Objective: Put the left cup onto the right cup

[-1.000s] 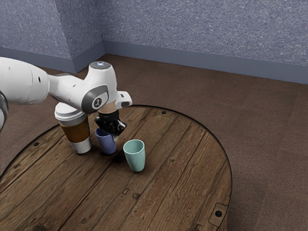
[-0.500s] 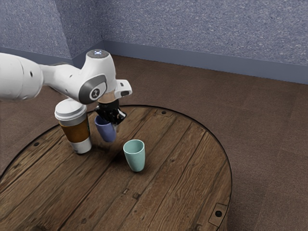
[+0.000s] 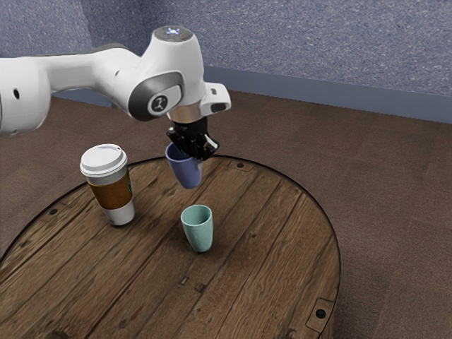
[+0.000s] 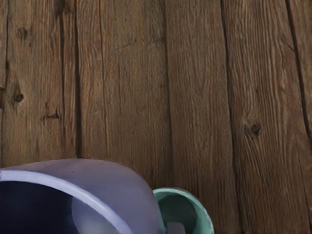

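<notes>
My gripper (image 3: 191,150) is shut on the rim of a blue-purple cup (image 3: 183,169), which hangs tilted in the air above the round wooden table (image 3: 282,275). A teal cup (image 3: 197,227) stands upright on the table, below the held cup and slightly toward the exterior view's right. In the wrist view the blue-purple cup (image 4: 73,200) looms large and close under my hand, and the open mouth of the teal cup (image 4: 183,212) shows just past its side, with wooden planks beyond.
A tall takeaway coffee cup (image 3: 109,185) with a white lid stands on the table toward the exterior view's left of the teal cup. The table's dark rim (image 3: 337,254) curves along the right. Brown floor and a grey wall lie behind.
My hand has lifted the blue-purple cup off the table, away from the coffee cup, and carried it up and toward the exterior view's right, nearer above the teal cup.
</notes>
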Motion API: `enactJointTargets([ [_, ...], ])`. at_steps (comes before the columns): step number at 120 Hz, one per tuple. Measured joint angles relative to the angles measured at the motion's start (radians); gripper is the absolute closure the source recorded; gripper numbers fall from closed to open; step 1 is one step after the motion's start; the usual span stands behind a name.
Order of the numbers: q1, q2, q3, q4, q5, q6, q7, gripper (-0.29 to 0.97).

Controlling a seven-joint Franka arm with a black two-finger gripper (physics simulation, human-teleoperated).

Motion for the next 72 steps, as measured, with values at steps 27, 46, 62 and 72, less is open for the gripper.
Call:
enactJointTargets([
  [27, -0.002, -0.026, -0.083, -0.043, 0.0, -0.053, -0.108, 0.78],
  [46, -0.003, -0.026, -0.106, -0.044, 0.0, -0.068, -0.178, 0.78],
  [62, 0.001, -0.041, -0.108, -0.058, -0.001, -0.077, -0.224, 0.78],
  [72, 0.0, -0.052, -0.108, -0.069, -0.002, -0.082, -0.249, 0.78],
])
